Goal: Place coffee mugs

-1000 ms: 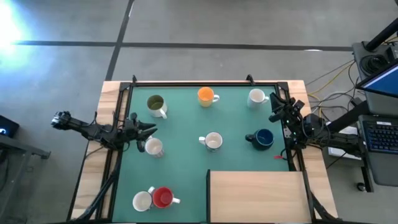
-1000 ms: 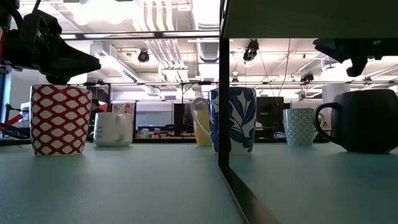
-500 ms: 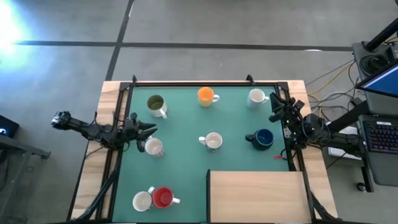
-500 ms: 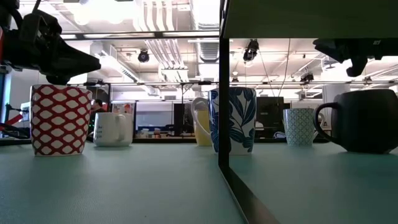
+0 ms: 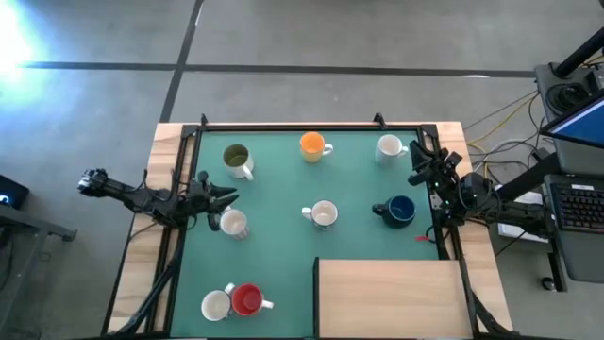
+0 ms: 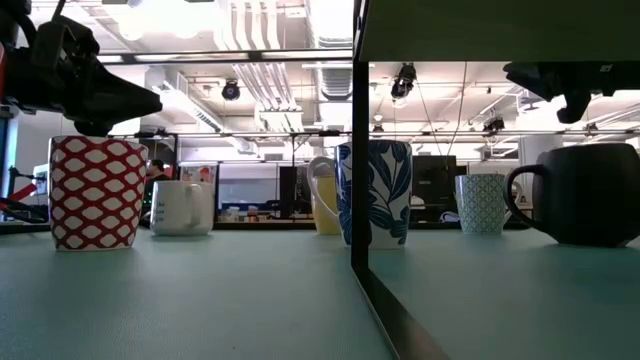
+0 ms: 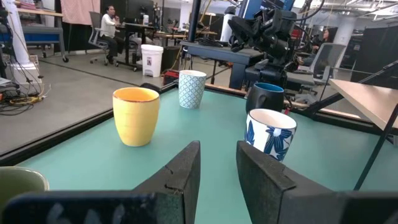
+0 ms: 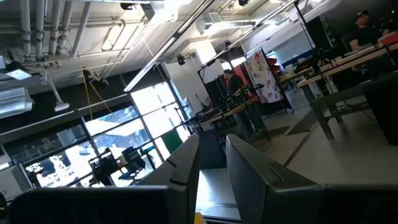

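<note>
Eight mugs stand upright on their bases on the green mat (image 5: 274, 255): an olive-inside one (image 5: 236, 159), orange (image 5: 311, 144), white (image 5: 389, 147), white (image 5: 324, 214), dark blue (image 5: 400, 210), white (image 5: 232, 223), white (image 5: 216, 304) and red (image 5: 247, 299). My left gripper (image 5: 226, 196) hovers at the mat's left side, just beyond the white mug near it, with its fingers (image 7: 217, 165) a narrow gap apart and holding nothing. My right gripper (image 5: 415, 177) waits at the right edge between the far white mug and the dark blue one, narrowly open (image 8: 212, 163) and holding nothing.
A wooden board (image 5: 389, 297) covers the near right corner of the mat; its dark edge (image 6: 360, 130) splits the low view. A dark frame (image 5: 283, 125) borders the mat. Bare mat lies between the middle mugs and the near left pair.
</note>
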